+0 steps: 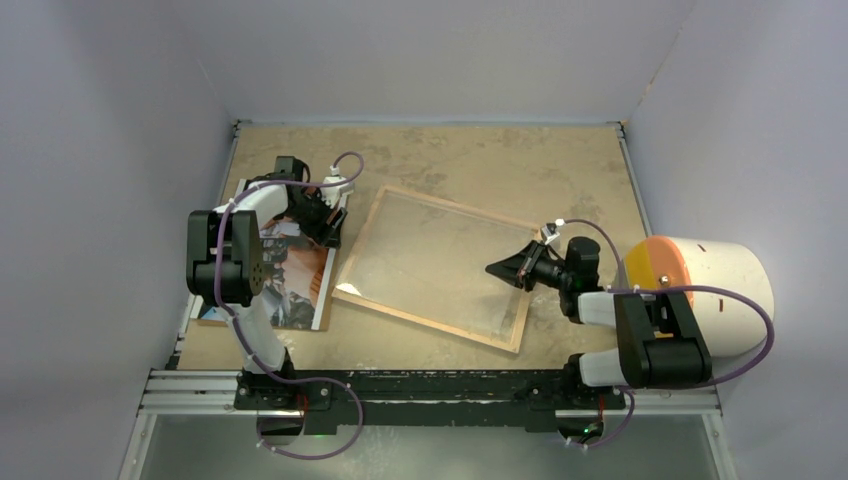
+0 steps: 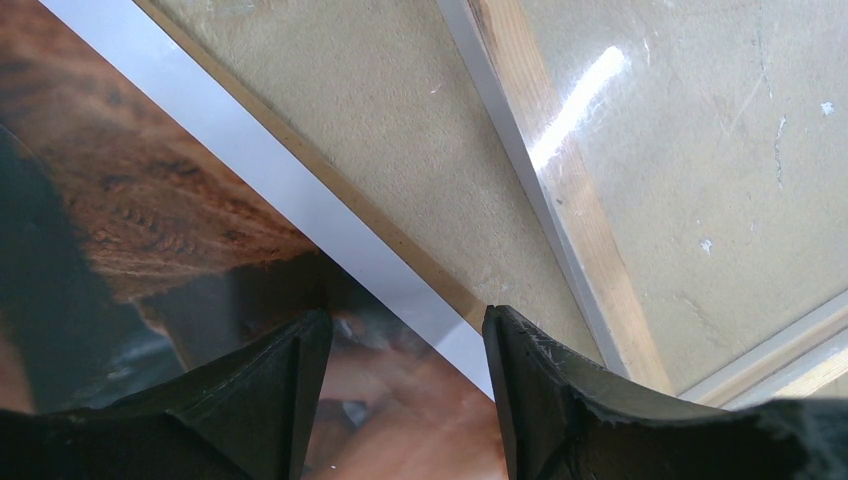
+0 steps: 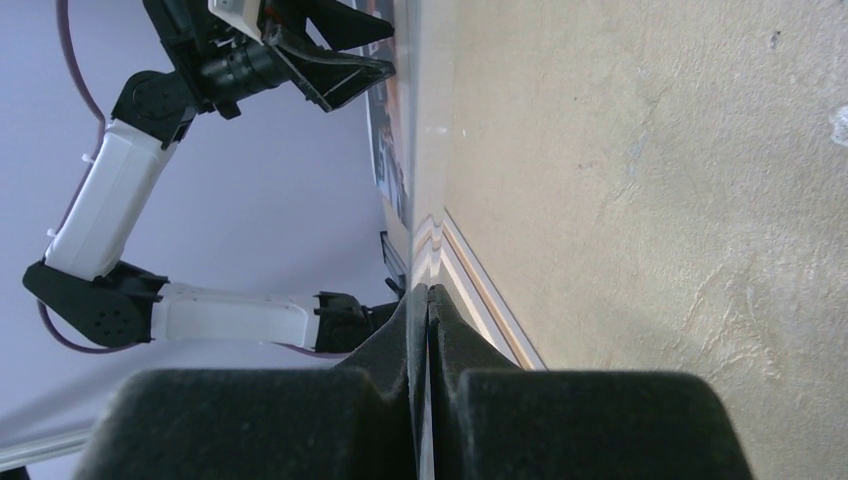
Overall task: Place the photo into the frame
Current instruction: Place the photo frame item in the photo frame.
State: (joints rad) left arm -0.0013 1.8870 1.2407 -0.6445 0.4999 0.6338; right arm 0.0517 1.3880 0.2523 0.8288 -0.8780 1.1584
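Overhead, a brown table [image 1: 480, 160] sits inside pale walls, with two robot arms mounted at its near edge. The photo [image 1: 300, 275], a dark glossy print with orange-brown patches and a thin white border, lies flat on the left side of the table, outside the frame. The frame [image 1: 440, 202] lies flat near the table's middle, turned at an angle, its light wood face up. A clear shiny sheet [image 1: 430, 260] lies over its rails, its right end held up by the right gripper, and catches the light.

The left gripper [image 1: 325, 228] hangs over the far right part of the photo, pointing down. In the left wrist view its jaws stand apart, holding nothing: one black finger [image 2: 270, 400] sits over the print's dark picture [image 2: 150, 230], the other finger [image 2: 540, 400] over bare table just past the white border. Beyond that strip of table runs the frame's wooden rail [image 2: 580, 220], close to the photo but not touching it there.

The right gripper [image 1: 495, 268] reaches in from the right, over the right-hand part of the frame. In the right wrist view its jaws are pressed together [image 3: 428, 295] on the edge of the clear sheet, with the frame's stepped rail [image 3: 470, 270] just ahead.

A large white cylinder with an orange end [image 1: 720, 290] lies at the table's right edge, behind the right arm
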